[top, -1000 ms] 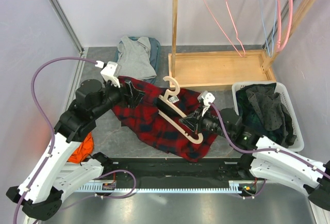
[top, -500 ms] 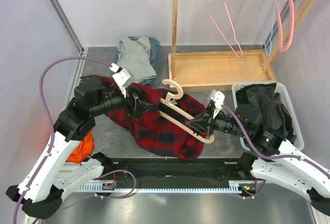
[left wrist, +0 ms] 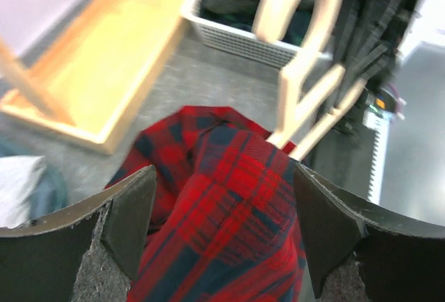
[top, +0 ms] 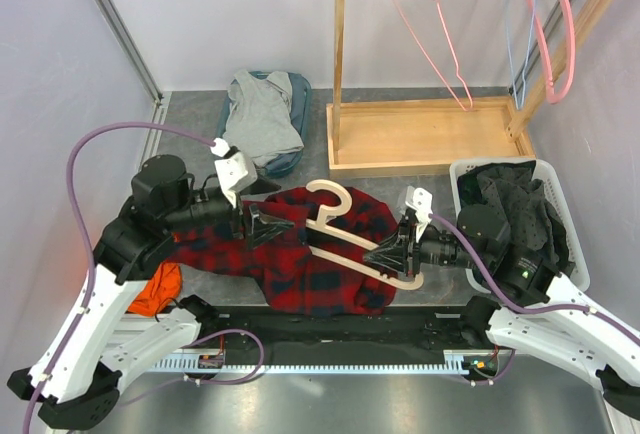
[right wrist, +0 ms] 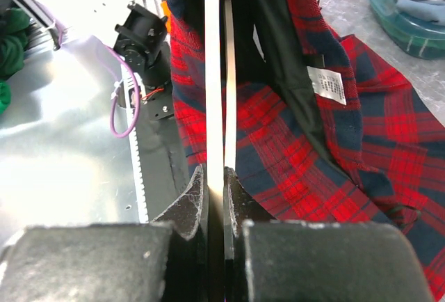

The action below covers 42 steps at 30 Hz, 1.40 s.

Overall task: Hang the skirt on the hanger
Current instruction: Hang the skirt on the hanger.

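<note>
Well, the red checked skirt (top: pixel 310 276) hangs over the hanger's left end above the grey table (top: pixel 195 144), in the lower middle of the top view. The wooden hanger (top: pixel 350 232) is held in the air, its left end inside the cloth, with its hook toward the upper left.

The right gripper (top: pixel 388 251) is at the lower right end of the hanger. Its jaws are closed tight on the thin wood, and the right wrist view shows this well.

The left gripper (top: pixel 268 224) is at the left side of the skirt. Its jaws stand wide apart. In the left wrist view the cloth sits in the gap between the two fingers (left wrist: pixel 128 211), but it does not look pinched.

The step now, I think, is to get hold of the skirt's top edge so it can go onto the hanger. A small white tag (right wrist: pixel 325 83) shows in the upper right of the right wrist view, so the waist is likely close to there.

To do it well, the left gripper should bite just the edge of the cloth, not a fat bunch. It should grab the hanger's end too, through the cloth, so that the right gripper can let go. The right gripper should hold the hanger level and firm only until the left has closed, then let go. If the hanger tips, the skirt may slide off.
</note>
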{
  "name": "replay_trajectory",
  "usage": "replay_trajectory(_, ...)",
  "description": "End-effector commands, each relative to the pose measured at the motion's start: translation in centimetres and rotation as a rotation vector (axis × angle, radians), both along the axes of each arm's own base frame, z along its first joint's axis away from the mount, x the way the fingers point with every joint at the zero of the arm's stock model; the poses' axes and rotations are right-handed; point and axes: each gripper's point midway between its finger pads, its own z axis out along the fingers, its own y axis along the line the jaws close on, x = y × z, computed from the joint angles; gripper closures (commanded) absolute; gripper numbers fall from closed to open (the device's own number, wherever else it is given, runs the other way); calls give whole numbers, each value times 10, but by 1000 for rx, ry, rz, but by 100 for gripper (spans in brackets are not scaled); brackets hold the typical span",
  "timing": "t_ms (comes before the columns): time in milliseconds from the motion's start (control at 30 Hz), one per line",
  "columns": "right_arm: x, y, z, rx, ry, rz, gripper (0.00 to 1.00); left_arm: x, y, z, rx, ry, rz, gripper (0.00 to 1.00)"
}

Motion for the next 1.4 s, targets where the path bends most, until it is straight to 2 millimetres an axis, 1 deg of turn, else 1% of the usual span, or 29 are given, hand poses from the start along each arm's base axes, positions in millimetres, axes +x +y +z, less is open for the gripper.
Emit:
replay_trajectory(0,-10,2,59,160,-140,62,100,-31,-12,-22,54,67,-237,15)
replay_trajectory(33,-10,2,59,160,-143,64,100,-34,-15,-27,62,87,-275,14)
replay_trajectory(100,-12,3,58,158,-139,74,100,-48,-18,-28,54,87,-382,13)
replay_trajectory(200,-12,3,58,157,-133,75,100,-44,-20,-32,71,121,-386,13)
replay_trajectory(267,-13,3,57,156,-132,80,100,-40,-20,-42,104,158,-378,14)
replay_trajectory(300,-13,2,58,158,-134,80,100,-39,-21,-47,113,174,-376,17)
replay_trajectory(333,-13,3,57,157,-133,80,100,-38,-21,-53,121,198,-373,27)
replay_trajectory(400,-11,3,59,162,-139,71,100,-36,-25,-60,134,235,-377,40)
replay_trajectory(433,-11,3,59,163,-141,69,100,-36,-27,-62,138,256,-375,60)
replay_trajectory(467,-10,3,59,161,-144,65,100,-31,-27,-66,155,265,-348,72)
replay_trajectory(500,-8,3,60,160,-147,61,100,-27,-28,-71,168,286,-330,81)
replay_trajectory(533,-6,3,62,163,-151,50,100,-24,-29,-75,177,306,-310,97)
replay_trajectory(600,-2,4,60,155,-145,30,100,-9,-30,-83,213,303,-232,98)
replay_trajectory(633,10,2,61,148,-141,-38,97,-5,-29,-85,218,319,-189,98)
replay_trajectory(667,17,0,57,130,-131,-83,87,7,-25,-90,240,309,-122,98)
replay_trajectory(700,26,-3,56,119,-126,-138,75,15,-24,-88,233,286,-77,98)
replay_trajectory(733,46,-12,56,106,-121,-264,52,21,-21,-92,235,303,-24,98)
replay_trajectory(800,62,-25,50,73,-100,-391,19,44,-11,-96,249,266,130,98)
replay_trajectory(833,77,-38,52,71,-89,-508,14,57,1,-96,252,253,246,98)
replay_trajectory(900,87,-53,49,57,-70,-613,5,65,11,-92,232,248,348,98)
replay_trajectory(933,92,-61,46,48,-55,-671,4,71,17,-91,233,236,398,98)
replay_trajectory(967,93,-63,44,42,-48,-684,3,71,19,-91,226,235,416,98)
replay_trajectory(1067,95,-60,30,8,3,-703,3,73,25,-76,161,215,475,98)
replay_trajectory(1100,98,-54,16,-31,30,-702,4,72,24,-74,148,211,472,98)
replay_trajectory(1167,100,-45,-2,-62,94,-701,6,68,23,-67,120,203,456,98)
replay_trajectory(1200,104,-37,-23,-118,134,-702,7,67,22,-66,110,206,455,98)
replay_trajectory(1267,108,-26,-42,-138,214,-715,13,67,22,-66,102,210,454,98)
replay_trajectory(1300,112,-18,-63,-185,258,-730,15,66,21,-66,97,215,455,98)
replay_trajectory(1367,120,-8,-78,-186,301,-752,21,66,21,-68,91,218,453,98)
